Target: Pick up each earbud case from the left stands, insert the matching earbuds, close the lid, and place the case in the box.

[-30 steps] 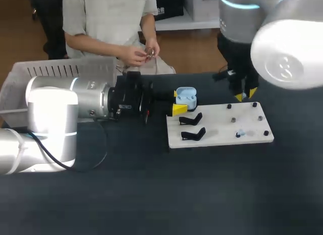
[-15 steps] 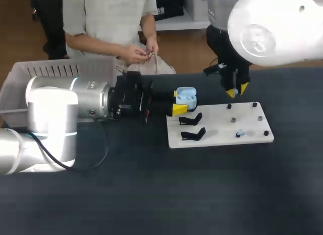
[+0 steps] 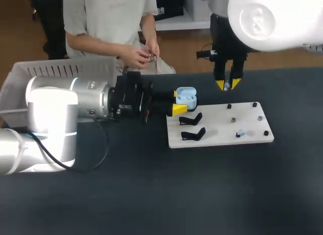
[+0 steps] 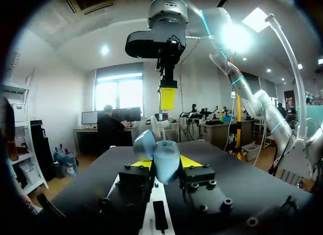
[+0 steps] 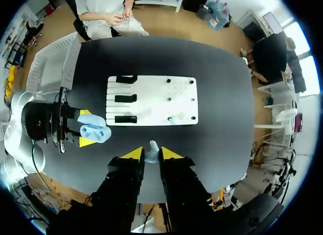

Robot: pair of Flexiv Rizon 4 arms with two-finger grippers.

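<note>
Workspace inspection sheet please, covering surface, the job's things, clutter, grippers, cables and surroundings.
Surface: dark table carrying a white board.
Job's things: open blue earbud case; two earbuds; black stands on the board, bare; white box at the table's left edge.
Clutter: nothing seen.
Grippers: left gripper fingers clamp the earbud case; right gripper fingers pinch one earbud, held high over the table.
Cables: black cable loops from the left arm onto the table.
Surroundings: person seated behind the table; lab room with desks and shelves.
</note>
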